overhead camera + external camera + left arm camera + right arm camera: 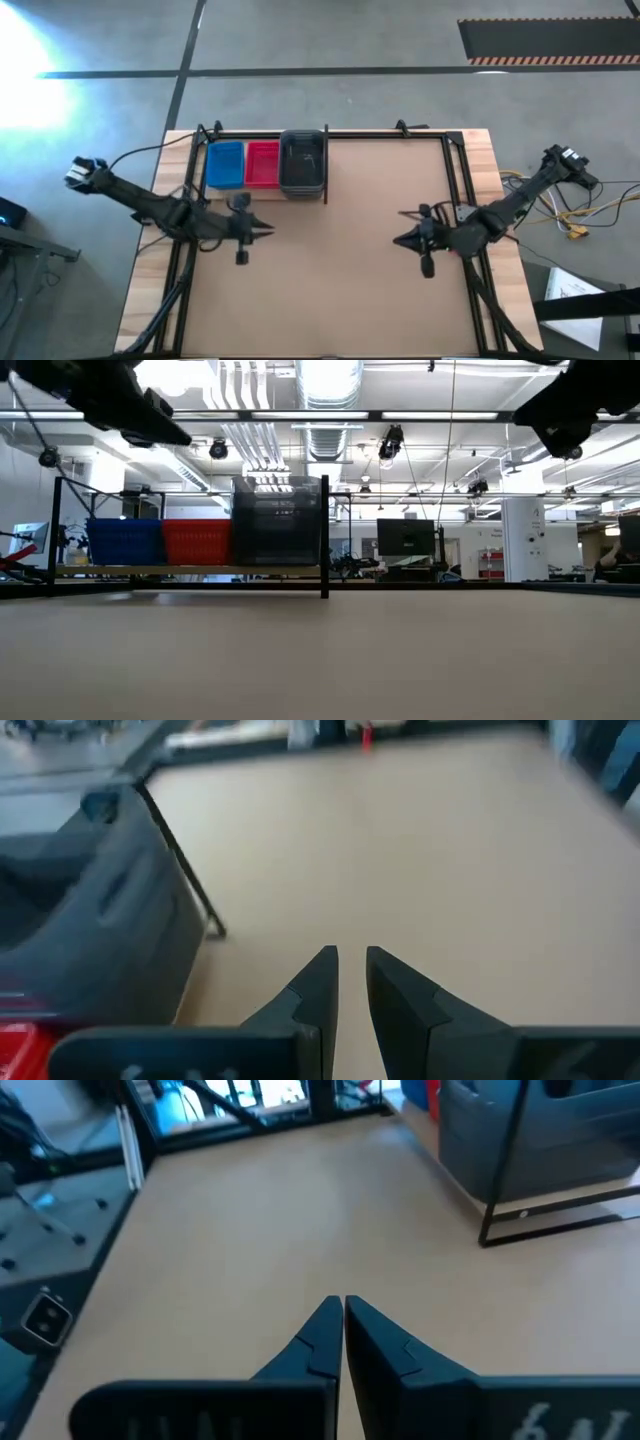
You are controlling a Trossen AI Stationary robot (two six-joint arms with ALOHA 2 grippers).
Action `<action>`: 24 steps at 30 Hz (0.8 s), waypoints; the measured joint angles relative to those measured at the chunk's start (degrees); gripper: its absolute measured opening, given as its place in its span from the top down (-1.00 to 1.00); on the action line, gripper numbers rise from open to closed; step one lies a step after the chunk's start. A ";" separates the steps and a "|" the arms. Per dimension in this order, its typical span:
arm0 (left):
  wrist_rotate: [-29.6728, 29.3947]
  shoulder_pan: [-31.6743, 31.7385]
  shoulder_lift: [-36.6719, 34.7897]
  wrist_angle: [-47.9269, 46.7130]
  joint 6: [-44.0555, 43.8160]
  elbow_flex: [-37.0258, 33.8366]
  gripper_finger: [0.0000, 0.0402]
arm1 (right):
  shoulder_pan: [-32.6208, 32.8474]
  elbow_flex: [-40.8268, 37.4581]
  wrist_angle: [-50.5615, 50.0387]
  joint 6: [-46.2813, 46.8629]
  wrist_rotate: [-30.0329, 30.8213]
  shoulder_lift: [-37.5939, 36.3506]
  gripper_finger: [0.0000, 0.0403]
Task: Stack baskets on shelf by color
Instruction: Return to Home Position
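Blue basket (225, 165), red basket (262, 164), seemingly taller grey stack (303, 163) on shelf (190, 571).

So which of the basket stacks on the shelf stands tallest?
The dark grey stack, at the divider end of the shelf. It rises well above the red and blue ones beside it.

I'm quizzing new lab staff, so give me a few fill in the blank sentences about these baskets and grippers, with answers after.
1. On the shelf, the red baskets sit between the blue baskets and the ____ ones.
2. The tallest stack is coloured ____.
3. The right gripper holds ____.

Answers: dark grey; dark grey; nothing
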 joint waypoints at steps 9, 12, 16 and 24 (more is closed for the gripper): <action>7.25 11.50 -22.21 1.54 0.65 -7.90 0.80 | 0.00 -9.47 3.34 -0.30 -0.17 -13.75 0.96; 8.72 13.56 -27.43 -3.31 0.63 -7.90 0.80 | 0.00 -13.03 6.58 -0.99 -0.16 -16.63 0.96; 9.74 13.96 -37.42 -8.18 -0.33 -8.15 0.80 | 0.00 -17.14 9.92 -1.64 -0.17 -19.50 0.96; 10.32 13.92 -47.49 -12.14 -2.27 -12.33 0.80 | 0.04 -24.66 16.25 -2.04 -0.21 -23.59 0.96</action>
